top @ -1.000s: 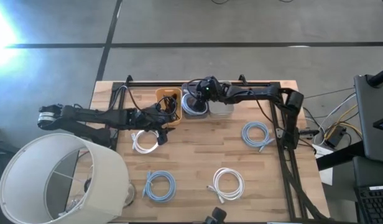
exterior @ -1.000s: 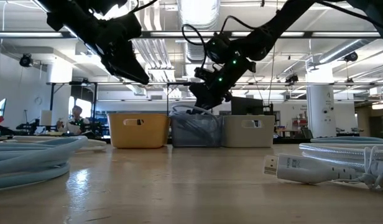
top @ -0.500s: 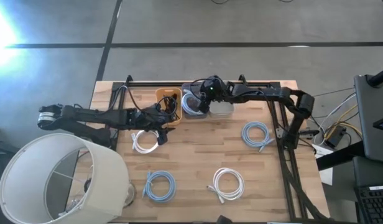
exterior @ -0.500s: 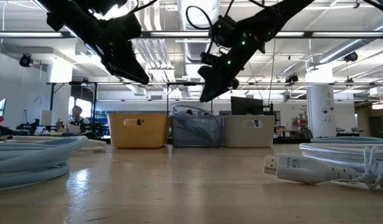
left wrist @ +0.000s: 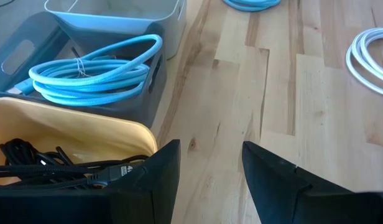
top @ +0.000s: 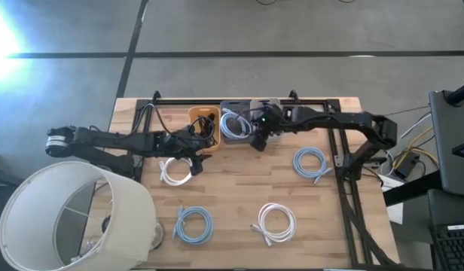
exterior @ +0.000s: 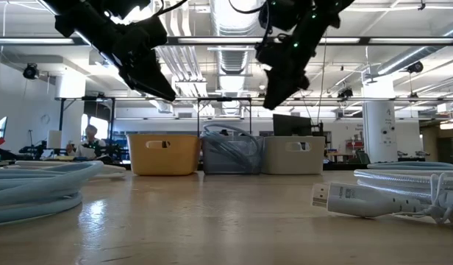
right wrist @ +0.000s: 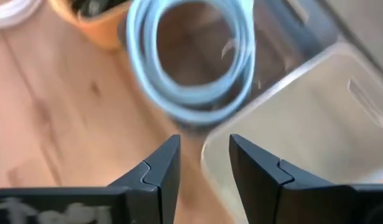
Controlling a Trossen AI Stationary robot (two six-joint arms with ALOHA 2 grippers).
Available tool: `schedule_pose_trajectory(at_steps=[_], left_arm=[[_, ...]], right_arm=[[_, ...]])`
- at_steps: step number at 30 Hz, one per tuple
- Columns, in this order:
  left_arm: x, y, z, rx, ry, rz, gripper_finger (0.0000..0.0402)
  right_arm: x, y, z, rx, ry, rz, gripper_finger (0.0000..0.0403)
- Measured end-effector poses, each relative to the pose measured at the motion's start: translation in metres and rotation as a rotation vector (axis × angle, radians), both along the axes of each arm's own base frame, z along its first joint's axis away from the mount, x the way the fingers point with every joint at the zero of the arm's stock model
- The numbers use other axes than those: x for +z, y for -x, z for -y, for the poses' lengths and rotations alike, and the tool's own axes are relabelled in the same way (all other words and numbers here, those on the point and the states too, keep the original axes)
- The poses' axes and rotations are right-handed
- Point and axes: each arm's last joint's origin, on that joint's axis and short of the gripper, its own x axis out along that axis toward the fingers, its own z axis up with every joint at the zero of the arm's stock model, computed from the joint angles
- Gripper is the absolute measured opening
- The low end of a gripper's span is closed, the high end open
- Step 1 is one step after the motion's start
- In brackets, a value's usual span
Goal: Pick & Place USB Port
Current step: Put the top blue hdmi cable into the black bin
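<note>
Three bins stand in a row at the table's far edge: a yellow one (top: 204, 119) with black cables, a grey one (top: 233, 125) with a coiled light-blue cable (right wrist: 191, 56), and a white one (right wrist: 291, 118). My right gripper (top: 256, 143) hangs open and holding nothing, high above the table just in front of the grey and white bins (exterior: 274, 99). My left gripper (top: 202, 150) waits open in the air in front of the yellow bin (left wrist: 67, 149). Loose cable coils lie on the table: white (top: 175, 172), blue (top: 193, 224), white (top: 276, 222) and blue (top: 311, 162).
A large white lampshade (top: 74, 214) stands at the table's near left corner. A black frame rail (top: 247, 100) runs along the far edge behind the bins. In the low view a white cable plug (exterior: 351, 200) lies near the camera on the right.
My right gripper has risen from just over the grey bin and come toward the table's near edge and a little to the right, tipping less steeply downward. The blue cable stays lying in the grey bin.
</note>
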Motion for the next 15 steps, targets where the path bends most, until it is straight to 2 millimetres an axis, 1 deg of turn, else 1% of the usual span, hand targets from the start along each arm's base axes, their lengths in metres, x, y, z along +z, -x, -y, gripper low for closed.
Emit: schedule_pose_trajectory(at_steps=[4,7,11,15], left_arm=[[0.000,0.000,0.000,0.000,0.000,0.000,0.0177],[0.000,0.000,0.000,0.000,0.000,0.000,0.0177],[0.000,0.000,0.000,0.000,0.000,0.000,0.0177],[0.000,0.000,0.000,0.000,0.000,0.000,0.0177]], right_arm=[[0.003,0.012,-0.018,-0.019,-0.050,-0.056,0.0143],[0.000,0.020,-0.029,-0.043,-0.089,-0.100,0.0148],[-0.005,0.029,-0.042,-0.072,-0.122,-0.126,0.0151],[-0.017,0.041,-0.054,-0.103,-0.154,-0.155,0.0149]])
